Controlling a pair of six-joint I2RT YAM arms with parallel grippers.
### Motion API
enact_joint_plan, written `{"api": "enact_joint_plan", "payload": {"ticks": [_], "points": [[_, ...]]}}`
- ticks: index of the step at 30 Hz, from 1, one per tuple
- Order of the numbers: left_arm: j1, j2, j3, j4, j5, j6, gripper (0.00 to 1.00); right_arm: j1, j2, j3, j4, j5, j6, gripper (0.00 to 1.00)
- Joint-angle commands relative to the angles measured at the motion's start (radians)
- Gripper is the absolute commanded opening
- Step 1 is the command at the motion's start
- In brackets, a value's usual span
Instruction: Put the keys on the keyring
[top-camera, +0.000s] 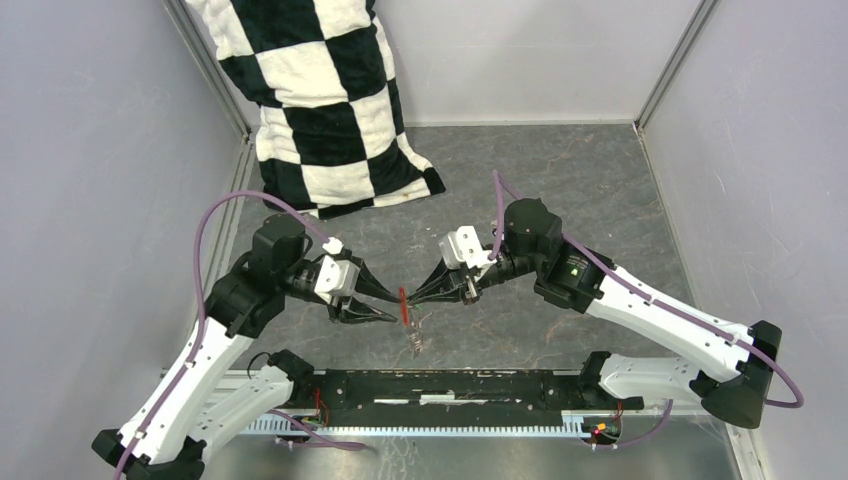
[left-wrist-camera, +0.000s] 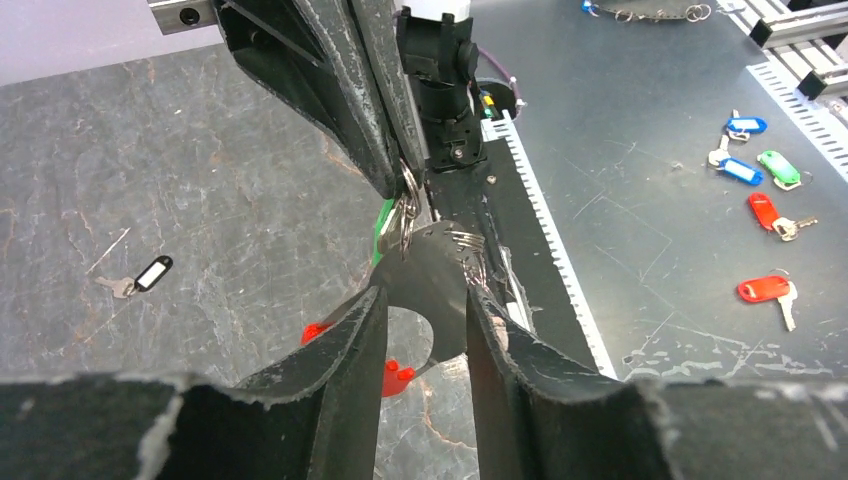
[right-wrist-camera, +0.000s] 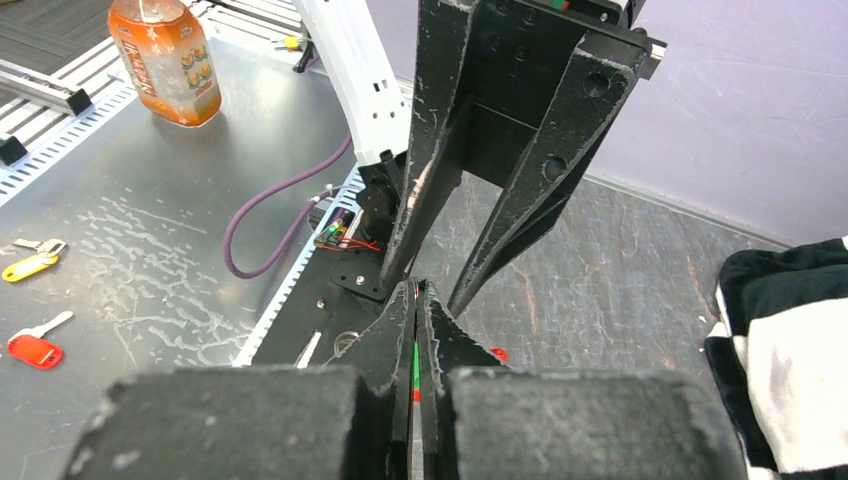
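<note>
The left gripper (top-camera: 394, 308) has its fingers partly apart, and it looks like it is pinching the keyring (left-wrist-camera: 398, 376) across its width. It holds the ring up in the air, close to the middle of the near edge of the table (top-camera: 560, 180). The ring's strip (top-camera: 413, 342) hangs down from it. The right gripper (top-camera: 414, 296) is squeezed almost shut on the green key (left-wrist-camera: 383, 228) and presses it right against the ring. To do this step well, the left gripper should hold the ring very steady. The right one should move slowly and slide the key's little hole onto the open end of the wire, then turn it along. I cannot see that hole or the wire's end. The black key (left-wrist-camera: 152, 273) lies flat on the table, farther from the near edge, waiting its turn. No box or tray holds the keys. An orange bottle (right-wrist-camera: 165, 60) stands past the near edge, and I cannot tell what is inside it.
</note>
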Motion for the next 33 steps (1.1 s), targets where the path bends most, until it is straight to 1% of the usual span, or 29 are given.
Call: {"api": "enact_joint_plan", "payload": {"ticks": [1, 4, 7, 12, 14, 19, 24, 29, 33], "points": [[-0.002, 0.012, 0.025, -0.026, -0.025, 0.096, 0.41, -0.004, -0.02, 0.013, 0.063, -0.044, 0.024, 0.01], [-0.002, 0.029, 0.006, 0.001, 0.032, 0.059, 0.38, -0.004, -0.014, 0.01, 0.076, -0.056, 0.039, 0.0], [-0.002, 0.039, -0.017, 0.06, 0.036, -0.007, 0.36, -0.004, -0.011, 0.008, 0.107, -0.067, 0.052, 0.0], [-0.002, 0.029, -0.05, 0.209, 0.06, -0.129, 0.36, -0.004, -0.003, 0.009, 0.112, -0.072, 0.054, 0.0], [-0.002, 0.026, -0.053, 0.23, 0.068, -0.15, 0.36, -0.004, -0.001, 0.01, 0.111, -0.074, 0.052, 0.0], [-0.002, 0.024, -0.052, 0.273, 0.077, -0.192, 0.37, -0.004, 0.009, 0.014, 0.112, -0.08, 0.049, 0.0], [-0.002, 0.017, -0.059, 0.277, 0.127, -0.199, 0.38, -0.005, 0.013, 0.018, 0.114, -0.082, 0.049, 0.0], [-0.002, 0.006, -0.078, 0.278, 0.137, -0.198, 0.34, -0.005, 0.011, 0.018, 0.116, -0.08, 0.052, 0.0], [-0.002, -0.001, -0.094, 0.278, 0.124, -0.191, 0.34, -0.005, 0.005, 0.016, 0.118, -0.08, 0.055, 0.0]]}}
